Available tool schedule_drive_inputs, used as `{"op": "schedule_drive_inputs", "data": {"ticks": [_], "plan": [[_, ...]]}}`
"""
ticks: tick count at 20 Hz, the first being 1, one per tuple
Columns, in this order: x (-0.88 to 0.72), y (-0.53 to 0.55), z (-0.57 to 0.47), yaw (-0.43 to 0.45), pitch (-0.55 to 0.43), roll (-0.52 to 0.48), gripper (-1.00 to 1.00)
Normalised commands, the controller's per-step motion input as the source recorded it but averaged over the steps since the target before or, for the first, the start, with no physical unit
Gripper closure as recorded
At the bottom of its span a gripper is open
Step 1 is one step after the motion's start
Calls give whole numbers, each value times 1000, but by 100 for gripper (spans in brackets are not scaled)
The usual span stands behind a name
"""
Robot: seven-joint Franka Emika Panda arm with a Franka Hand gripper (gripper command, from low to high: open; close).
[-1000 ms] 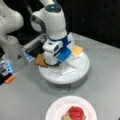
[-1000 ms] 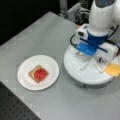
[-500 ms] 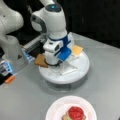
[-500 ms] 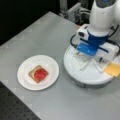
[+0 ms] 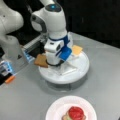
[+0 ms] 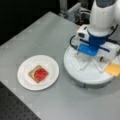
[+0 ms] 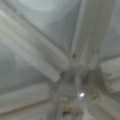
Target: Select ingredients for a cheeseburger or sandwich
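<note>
Gripper (image 6: 93, 56) is hovering low over the white tray (image 6: 85, 75); you cannot tell its fingers' state. Cheese (image 6: 113, 69) is lying at the tray's edge: thin, light, likely best pinched by its edges.

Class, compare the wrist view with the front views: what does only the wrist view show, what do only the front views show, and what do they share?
Only the wrist view shows the white divider ribs close up, crossing at the centre.

Only the front views show the white plate holding a toast square topped with a red tomato disc, the yellow cheese square, a second toast slice at the tray's edge, and the tool low over the tray.

Both share the round white tray and its dividers.
</note>
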Motion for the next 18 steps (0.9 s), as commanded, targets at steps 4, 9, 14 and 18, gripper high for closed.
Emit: {"op": "schedule_drive_inputs", "data": {"ticks": [4, 9, 14, 18], "plan": [[-71, -20, -43, 154, -76, -31, -100], [-64, -15, -48, 152, -77, -23, -100], [-71, -12, -38, 187, -78, -10, -100], [-111, -12, -5, 254, -68, -4, -100]]}}
